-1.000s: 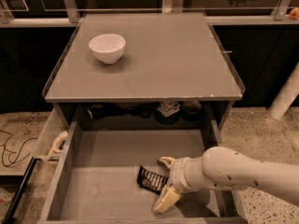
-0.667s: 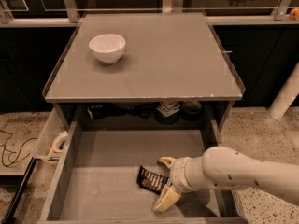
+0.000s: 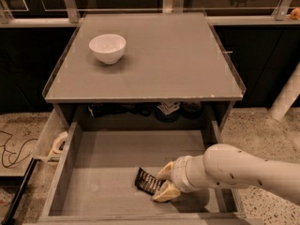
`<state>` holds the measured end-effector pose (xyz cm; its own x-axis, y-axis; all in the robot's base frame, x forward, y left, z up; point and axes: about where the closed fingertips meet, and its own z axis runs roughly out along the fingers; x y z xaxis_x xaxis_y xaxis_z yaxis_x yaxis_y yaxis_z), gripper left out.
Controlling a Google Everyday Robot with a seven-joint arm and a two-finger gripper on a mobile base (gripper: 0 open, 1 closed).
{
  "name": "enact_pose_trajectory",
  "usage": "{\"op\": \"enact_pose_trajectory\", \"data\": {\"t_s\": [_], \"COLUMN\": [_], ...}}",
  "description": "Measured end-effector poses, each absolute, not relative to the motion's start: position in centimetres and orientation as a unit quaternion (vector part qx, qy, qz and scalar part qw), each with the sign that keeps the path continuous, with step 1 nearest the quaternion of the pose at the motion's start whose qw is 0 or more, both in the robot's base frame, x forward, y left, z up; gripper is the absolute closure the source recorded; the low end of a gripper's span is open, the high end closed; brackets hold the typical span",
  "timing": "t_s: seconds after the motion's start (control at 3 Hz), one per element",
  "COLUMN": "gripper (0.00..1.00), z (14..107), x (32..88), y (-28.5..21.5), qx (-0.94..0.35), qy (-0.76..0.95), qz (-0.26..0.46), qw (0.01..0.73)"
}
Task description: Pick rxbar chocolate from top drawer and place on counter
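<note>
Starting at the left edge of the frame: a side tray [image 3: 47,142] hangs out beside the drawer with a roll of tape [image 3: 59,143] in it. Not my business, I leave it alone. Upper left, a white bowl [image 3: 107,47] sits on the counter [image 3: 173,60], and there's plenty of bare grey top to the right of it for the drop.

Moving to the lower middle, the top drawer [image 3: 103,172] is pulled out, and the chocolate bar [image 3: 146,181] lies flat on its floor, near the front wall and right of centre, angled a little. It's the only thing on the open floor.

Just right of that is my gripper [image 3: 157,188], down inside the drawer at the bar's right end. The fingers [image 3: 166,170] are closed, one above the bar in the frame and one below, with the wrapper's end between them. They have a squeeze on it now, and the bar is held by that end. The white arm [image 3: 234,170] reaches in from the lower right.

So I read this as the grasp step, lined up and closed. Next call: keep the wrapper pinched, check that it bites, then lift straight up clear of the drawer's front wall and the counter's edge before swinging up onto the counter.
</note>
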<state>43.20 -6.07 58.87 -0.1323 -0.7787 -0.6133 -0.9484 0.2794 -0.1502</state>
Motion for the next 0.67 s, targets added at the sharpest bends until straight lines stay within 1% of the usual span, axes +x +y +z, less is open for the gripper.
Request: {"op": "enact_pose_trajectory", "data": {"t_s": [0.67], "gripper": [1.00], "z": [60.4], "x": [42.7], "y": [-6.1], "qx": [-0.591], "qy": [0.730], "qz": [0.142], "qw": [0.311]}}
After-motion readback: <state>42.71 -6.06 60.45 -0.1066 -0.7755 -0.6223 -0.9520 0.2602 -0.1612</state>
